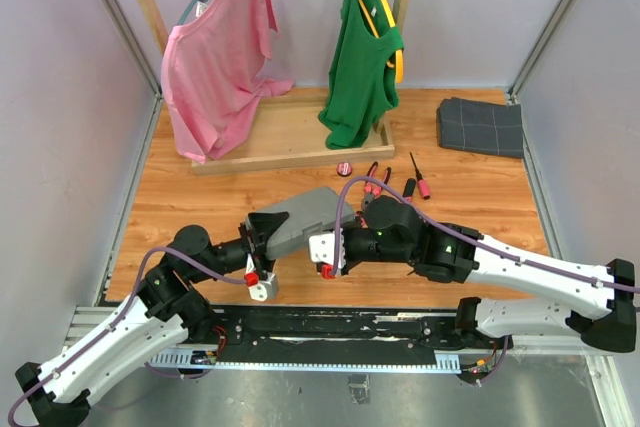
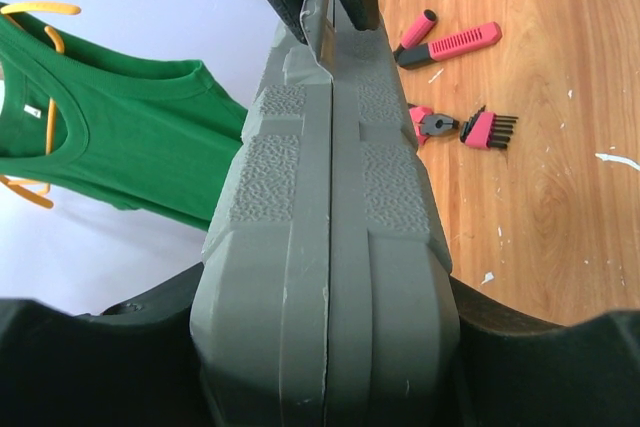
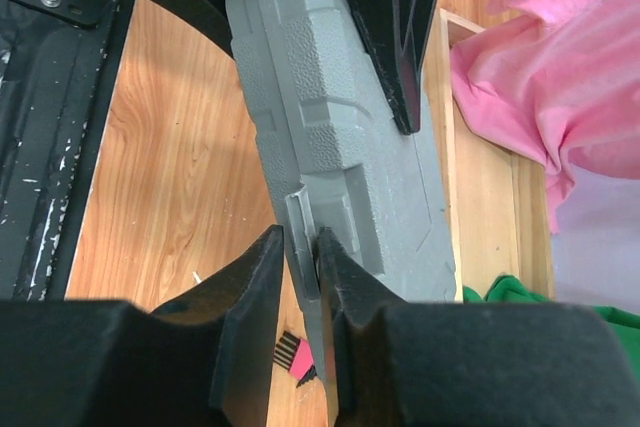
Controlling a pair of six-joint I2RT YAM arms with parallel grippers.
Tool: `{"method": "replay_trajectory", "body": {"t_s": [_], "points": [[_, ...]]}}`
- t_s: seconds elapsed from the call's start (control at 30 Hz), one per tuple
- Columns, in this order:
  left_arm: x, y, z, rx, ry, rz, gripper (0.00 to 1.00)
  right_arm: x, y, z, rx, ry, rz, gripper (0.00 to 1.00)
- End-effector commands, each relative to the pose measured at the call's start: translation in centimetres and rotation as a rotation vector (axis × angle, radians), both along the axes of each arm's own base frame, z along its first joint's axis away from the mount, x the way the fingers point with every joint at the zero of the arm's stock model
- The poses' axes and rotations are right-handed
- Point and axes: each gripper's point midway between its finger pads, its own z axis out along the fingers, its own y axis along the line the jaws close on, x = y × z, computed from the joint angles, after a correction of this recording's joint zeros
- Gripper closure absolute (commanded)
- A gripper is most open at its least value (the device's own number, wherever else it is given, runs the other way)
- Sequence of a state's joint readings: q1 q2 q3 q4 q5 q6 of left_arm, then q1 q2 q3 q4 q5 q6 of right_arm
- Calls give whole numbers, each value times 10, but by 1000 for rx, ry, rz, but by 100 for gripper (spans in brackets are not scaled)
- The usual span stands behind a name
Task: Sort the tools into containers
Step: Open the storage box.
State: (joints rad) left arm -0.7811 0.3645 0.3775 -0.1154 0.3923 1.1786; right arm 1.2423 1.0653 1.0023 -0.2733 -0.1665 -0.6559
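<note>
The closed case [image 2: 325, 197], its long axis spanning both arms, is clamped across one end by the left gripper [image 2: 325, 292]. The latch [image 3: 303, 215] at its other end is pinched by the right gripper [image 3: 300, 252]. Tools [image 1: 383, 183] are seen loose beyond the case.

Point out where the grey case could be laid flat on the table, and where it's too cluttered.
Best patch: bare table left of the case, between the rack base and the near edge. A smaller patch lies on the near side of the folded cloth, right of the tools. Crowded: the tools' strip just beyond the right arm.
</note>
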Motion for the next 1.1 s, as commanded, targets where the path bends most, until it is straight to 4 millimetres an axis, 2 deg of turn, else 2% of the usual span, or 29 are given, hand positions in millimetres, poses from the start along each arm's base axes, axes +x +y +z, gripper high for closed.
{"method": "replay_trajectory", "body": {"t_s": [0.0, 0.13, 0.2, 0.33, 0.37, 0.4, 0.43, 0.47, 0.5, 0.8, 0.93, 1.07], "points": [[-4, -1, 46, -117, -101, -18, 100, 4, 6, -2, 5, -29, -18, 81], [-6, -1, 48, -121, -83, -24, 98, 4, 8, 1, 13, -27, -15, 95], [-7, -1, 53, -143, -59, -26, 88, 6, 8, 3, 15, -31, -22, 99], [-10, -2, 58, -155, 2, -35, 71, 14, 10, 9, 26, -65, -52, 100], [-10, -3, 57, -150, 17, -40, 60, 16, 11, 10, 28, -72, -57, 99], [-12, -4, 56, -143, 33, -46, 40, 19, 12, 12, 29, -84, -66, 99], [-13, -4, 55, -138, 46, -50, 24, 22, 13, 13, 28, -97, -76, 99], [-14, -4, 56, -138, 60, -53, 11, 25, 13, 14, 26, -113, -86, 100], [-15, -4, 55, -139, 74, -53, 2, 28, 13, 16, 27, -125, -96, 100], [-27, 5, 69, -245, 125, -54, 1, 49, 10, 14, 25, -169, -155, 99], [-31, 12, 73, -326, 215, -31, 1, 59, 12, -1, 12, -181, -154, 99], [-23, 29, 84, -510, 338, 72, 1, 70, 19, -15, 28, -162, -128, 99]]}}
